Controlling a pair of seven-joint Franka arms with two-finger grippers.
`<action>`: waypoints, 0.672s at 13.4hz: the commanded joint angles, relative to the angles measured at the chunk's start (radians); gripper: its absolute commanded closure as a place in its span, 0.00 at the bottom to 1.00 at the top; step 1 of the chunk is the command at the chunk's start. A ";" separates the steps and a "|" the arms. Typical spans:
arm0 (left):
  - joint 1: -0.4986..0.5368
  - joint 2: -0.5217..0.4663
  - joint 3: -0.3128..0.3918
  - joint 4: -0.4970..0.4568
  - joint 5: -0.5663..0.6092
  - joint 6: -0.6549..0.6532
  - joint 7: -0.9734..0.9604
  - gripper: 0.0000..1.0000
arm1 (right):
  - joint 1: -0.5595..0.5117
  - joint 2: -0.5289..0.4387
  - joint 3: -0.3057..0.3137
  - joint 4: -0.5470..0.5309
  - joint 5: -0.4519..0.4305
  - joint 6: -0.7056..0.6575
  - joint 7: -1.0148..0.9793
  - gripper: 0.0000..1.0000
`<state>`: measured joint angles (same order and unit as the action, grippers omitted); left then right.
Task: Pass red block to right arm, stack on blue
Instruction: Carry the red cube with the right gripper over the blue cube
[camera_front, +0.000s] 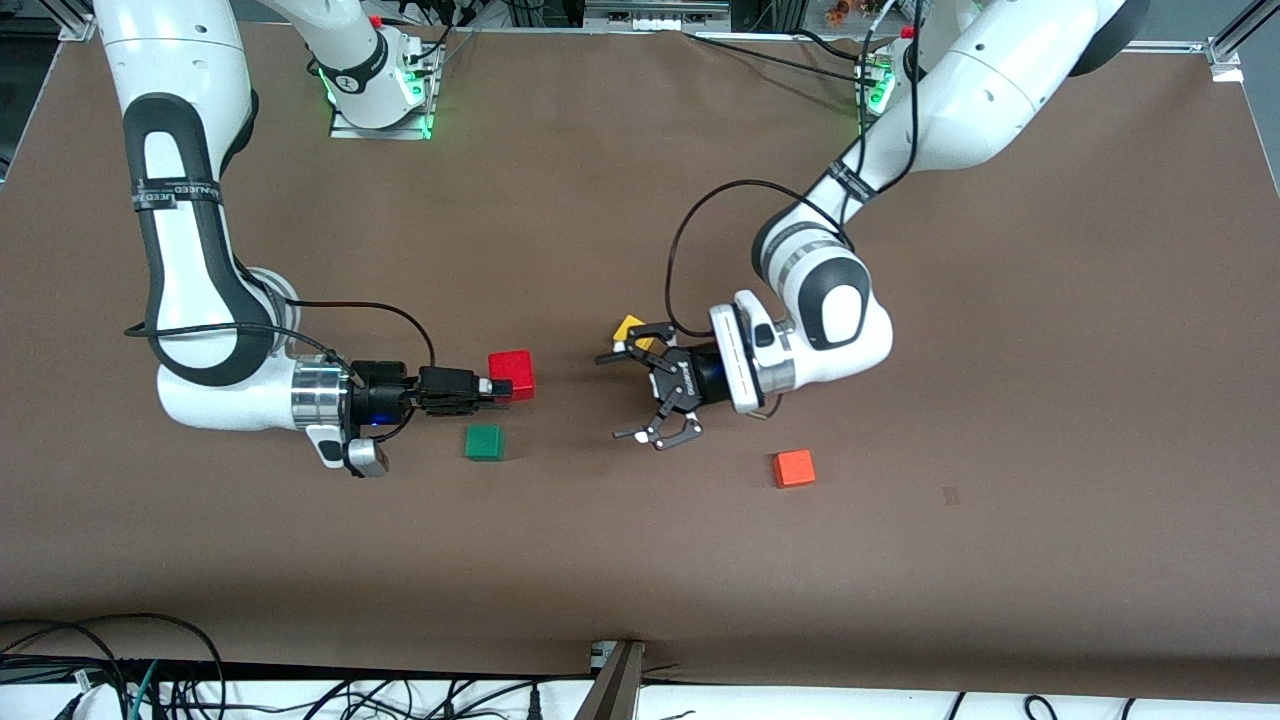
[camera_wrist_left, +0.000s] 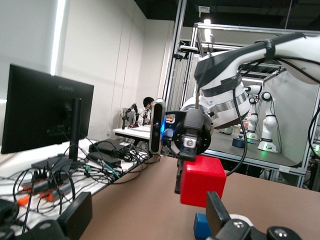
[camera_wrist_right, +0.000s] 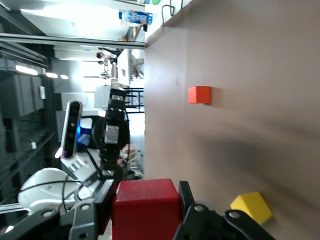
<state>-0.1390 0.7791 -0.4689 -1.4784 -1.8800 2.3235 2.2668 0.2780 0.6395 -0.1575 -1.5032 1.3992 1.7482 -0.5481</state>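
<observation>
Front view: right pincer (camera_front: 497, 389) clamped on red block (camera_front: 513, 373); left pincer (camera_front: 625, 396) spread wide, empty.

Legible text is scarce in this scene. The dark monitor (camera_wrist_left: 45, 112) standing on the cable-strewn desk beside the table carries small pale lettering near its upper edge, which appears to read "HUAWEI", though it is faint. A black band (camera_front: 178, 193) wrapped around the right arm's (camera_front: 190, 250) upper link bears white lettering, seen upside down from the front camera; its characters cannot be made out with certainty. The round cap on the right arm's base joint (camera_front: 347, 78) shows a small dark mark, too small to read. No numbers, labels or signs can be read on the coloured cubes or on the brown table (camera_front: 640, 560).
</observation>
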 joint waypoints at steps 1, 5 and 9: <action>0.012 -0.011 0.004 -0.005 0.096 -0.047 -0.151 0.00 | 0.001 -0.009 -0.043 0.038 -0.148 -0.010 -0.004 0.93; 0.114 -0.009 0.007 -0.017 0.313 -0.157 -0.320 0.00 | 0.004 -0.009 -0.095 0.092 -0.527 -0.001 -0.004 0.93; 0.216 -0.011 0.007 -0.022 0.545 -0.269 -0.476 0.00 | 0.010 -0.009 -0.105 0.090 -0.852 0.034 0.014 0.95</action>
<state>0.0483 0.7811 -0.4551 -1.4883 -1.4146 2.0900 1.8595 0.2780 0.6366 -0.2572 -1.4172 0.6494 1.7712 -0.5481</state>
